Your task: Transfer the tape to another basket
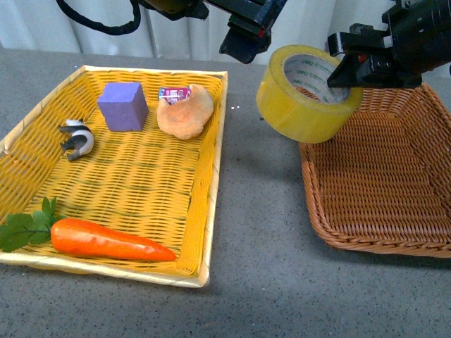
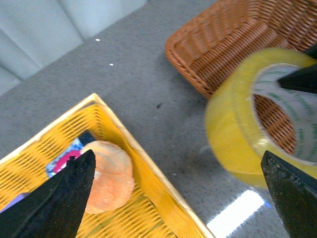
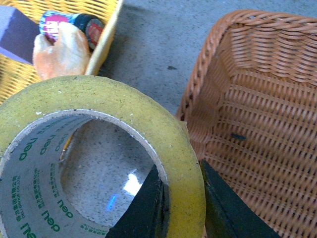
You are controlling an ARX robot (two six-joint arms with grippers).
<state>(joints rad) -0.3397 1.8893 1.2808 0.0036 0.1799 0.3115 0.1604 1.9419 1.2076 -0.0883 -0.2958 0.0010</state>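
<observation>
we hold the tape (image 1: 308,95) aloft just over the rim of the basket (image 1: 380,190), toward the counter's far right corner, the right gripper (image 1: 347,74) with fingers (image 3: 228,208) clamped across its stiff wall, which we judge light but slick, while the left gripper (image 2: 178,154) gapes empty.

The place looks like a robotics lab staged for trials: a bare grey speckled bench (image 1: 261,282) backed by a plain pale curtain (image 1: 42,24). Props such as a plastic-looking carrot (image 1: 106,241) and a purple block (image 1: 122,106) sit in a yellow tray (image 1: 141,176) beside a wicker basket (image 1: 380,183).
</observation>
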